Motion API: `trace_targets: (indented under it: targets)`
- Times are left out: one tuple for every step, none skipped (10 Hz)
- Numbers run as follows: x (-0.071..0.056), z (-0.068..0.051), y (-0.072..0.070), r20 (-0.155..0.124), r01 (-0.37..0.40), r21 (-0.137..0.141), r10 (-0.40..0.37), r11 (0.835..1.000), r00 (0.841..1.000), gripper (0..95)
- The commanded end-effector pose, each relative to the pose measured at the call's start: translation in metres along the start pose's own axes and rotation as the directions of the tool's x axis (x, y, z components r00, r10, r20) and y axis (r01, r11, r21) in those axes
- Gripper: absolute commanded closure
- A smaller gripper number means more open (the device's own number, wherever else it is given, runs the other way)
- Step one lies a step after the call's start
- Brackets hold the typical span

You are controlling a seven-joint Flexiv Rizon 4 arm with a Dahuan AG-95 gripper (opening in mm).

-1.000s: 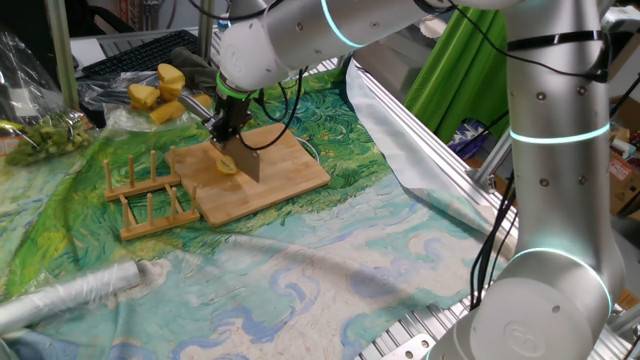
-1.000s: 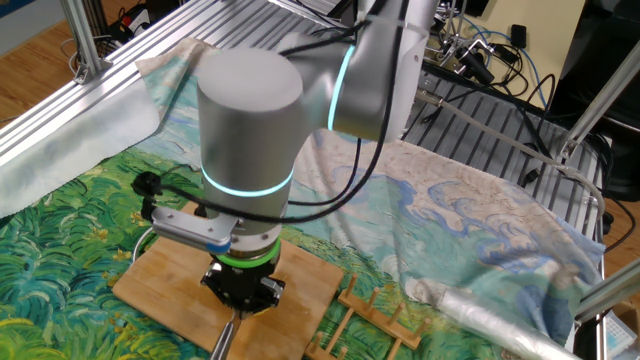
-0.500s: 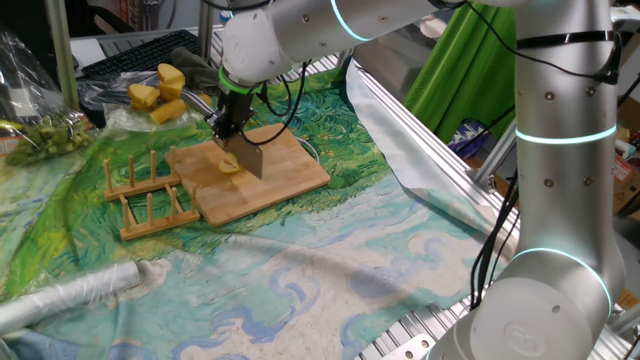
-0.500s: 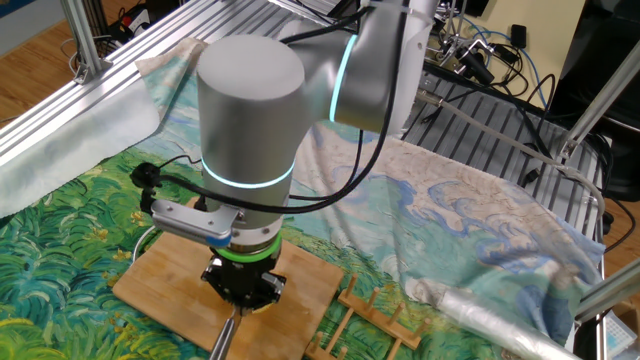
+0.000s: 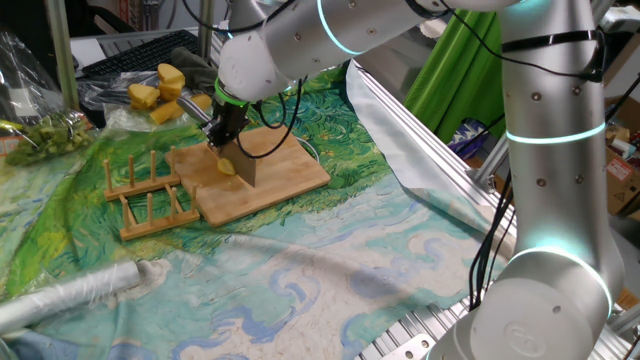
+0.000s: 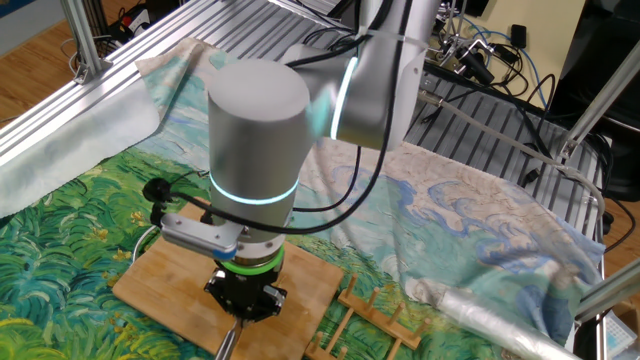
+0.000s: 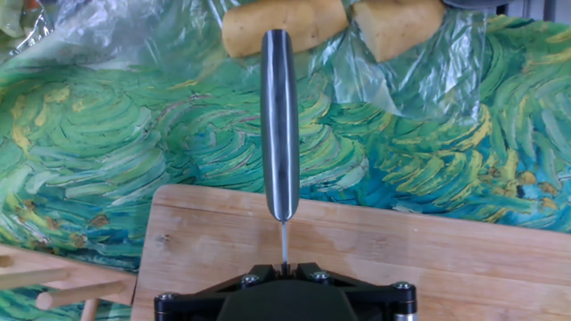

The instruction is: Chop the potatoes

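A small pale-yellow potato piece (image 5: 227, 167) lies on the wooden board (image 5: 280, 185), right against the flat blade of a knife (image 5: 245, 167). My gripper (image 5: 222, 132) is shut on the knife, whose blade points down onto the board. In the hand view the knife (image 7: 279, 125) shows edge-on, running forward from the shut gripper (image 7: 284, 267) over the board (image 7: 446, 259); the potato is hidden there. In the other fixed view the gripper (image 6: 241, 316) hangs over the board (image 6: 150, 285), the arm covering the potato.
Bigger deep-yellow chunks (image 5: 160, 90) lie on clear plastic beyond the board, also seen in the hand view (image 7: 284, 27). A wooden rack (image 5: 150, 195) stands left of the board. A foil roll (image 5: 70, 295) lies in front, a bag of greens (image 5: 40, 135) at far left.
The hand with the knife has shifted a little lower onto the board beside the potato piece. The grip on the knife is unchanged.
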State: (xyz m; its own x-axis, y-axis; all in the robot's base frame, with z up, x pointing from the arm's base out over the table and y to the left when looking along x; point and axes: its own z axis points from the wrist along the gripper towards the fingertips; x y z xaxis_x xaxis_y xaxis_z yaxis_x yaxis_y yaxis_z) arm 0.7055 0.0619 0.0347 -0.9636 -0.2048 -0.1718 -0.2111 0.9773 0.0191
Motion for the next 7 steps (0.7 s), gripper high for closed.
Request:
trace_targets:
  targets:
    - [0.000, -0.002, 0.000, 0.000, -0.005, 0.000, 0.005, 1.000, 1.000, 95.0]
    - [0.000, -0.008, 0.000, -0.009, -0.009, -0.006, 0.009, 1.000, 1.000, 95.0]
    - [0.001, -0.014, 0.000, -0.009, -0.011, -0.008, 0.011, 1.000, 1.000, 95.0]
    - [0.001, -0.014, 0.000, -0.009, -0.011, -0.008, 0.011, 1.000, 1.000, 95.0]
    - [0.001, -0.019, 0.002, -0.012, -0.013, -0.007, 0.013, 1.000, 1.000, 95.0]
    - [0.001, -0.023, 0.002, -0.012, -0.011, -0.004, 0.011, 1.000, 1.000, 95.0]
    - [0.001, -0.028, 0.002, -0.012, -0.010, -0.003, 0.010, 1.000, 1.000, 95.0]
